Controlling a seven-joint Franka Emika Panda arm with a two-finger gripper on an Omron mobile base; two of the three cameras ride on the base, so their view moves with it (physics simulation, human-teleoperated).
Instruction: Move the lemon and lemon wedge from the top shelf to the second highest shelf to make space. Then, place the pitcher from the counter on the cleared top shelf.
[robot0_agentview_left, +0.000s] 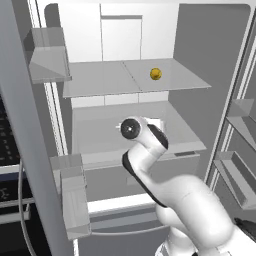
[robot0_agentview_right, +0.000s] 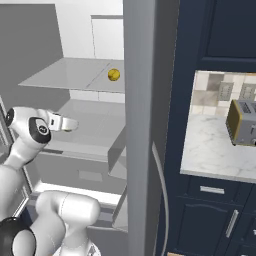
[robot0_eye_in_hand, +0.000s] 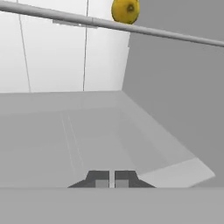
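1. The small round yellow lemon (robot0_agentview_left: 156, 74) sits on the glass top shelf (robot0_agentview_left: 100, 80) of the open refrigerator, toward the right half of the shelf and back from its front edge. In the hand view we see it from below, just above the shelf's front rim.
2. We judge the lemon light, firm and smooth-skinned; being round, it may roll if nudged. We would take it across its widest middle, the fingers closing from both sides, so it cannot squirt out.
3. We cannot make out the lemon wedge in these views; it may be hidden or too small to tell.
4. The robot's dark two-finger gripper (robot0_eye_in_hand: 111, 179) has its fingers (robot0_eye_in_hand: 101, 178) pressed together, holding nothing. It sits at the level of the second highest shelf (robot0_agentview_left: 100, 135), below the lemon and well apart from it.
5. We judge the fingers must spread and the hand rise before any grasp.
6. A metallic toaster (robot0_agentview_right: 242, 122) stands on the marble table (robot0_agentview_right: 210, 150) to the right.
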